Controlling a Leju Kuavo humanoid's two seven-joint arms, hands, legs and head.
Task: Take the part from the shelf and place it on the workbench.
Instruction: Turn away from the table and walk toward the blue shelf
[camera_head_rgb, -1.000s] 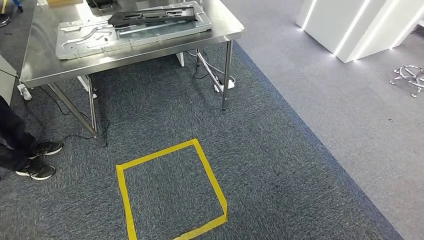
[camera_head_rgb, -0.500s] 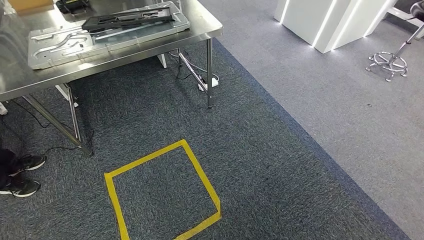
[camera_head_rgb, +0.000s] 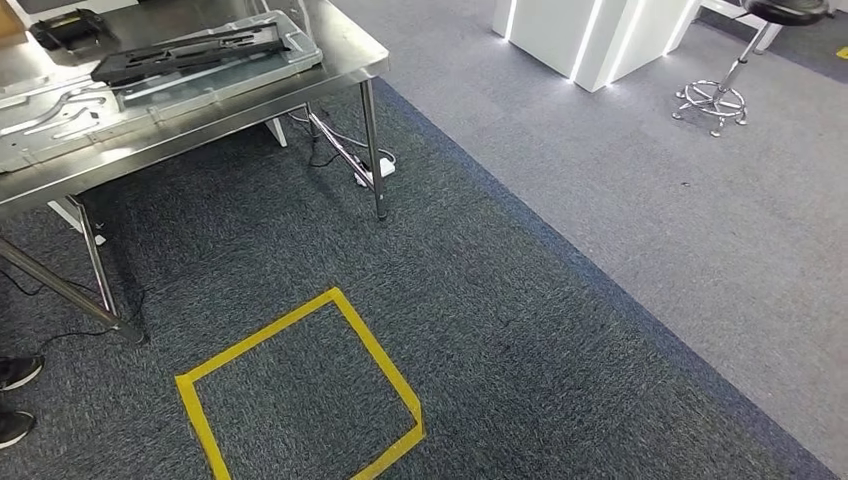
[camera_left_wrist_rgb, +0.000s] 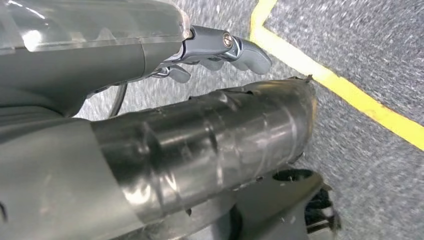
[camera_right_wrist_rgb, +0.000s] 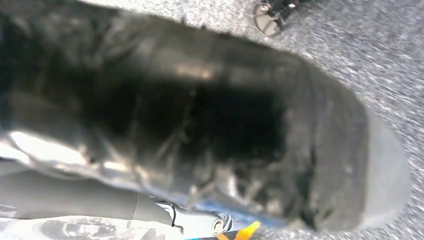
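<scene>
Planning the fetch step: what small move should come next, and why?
Probably turn away from the workbench to look for the shelf: the left robot hand appears empty, and ahead lie the workbench, a yellow tape square and carpet.

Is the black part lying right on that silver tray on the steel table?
Touching. In the head view the black part lies flat across the silver tray on the steel table, with no gap between them.
</scene>
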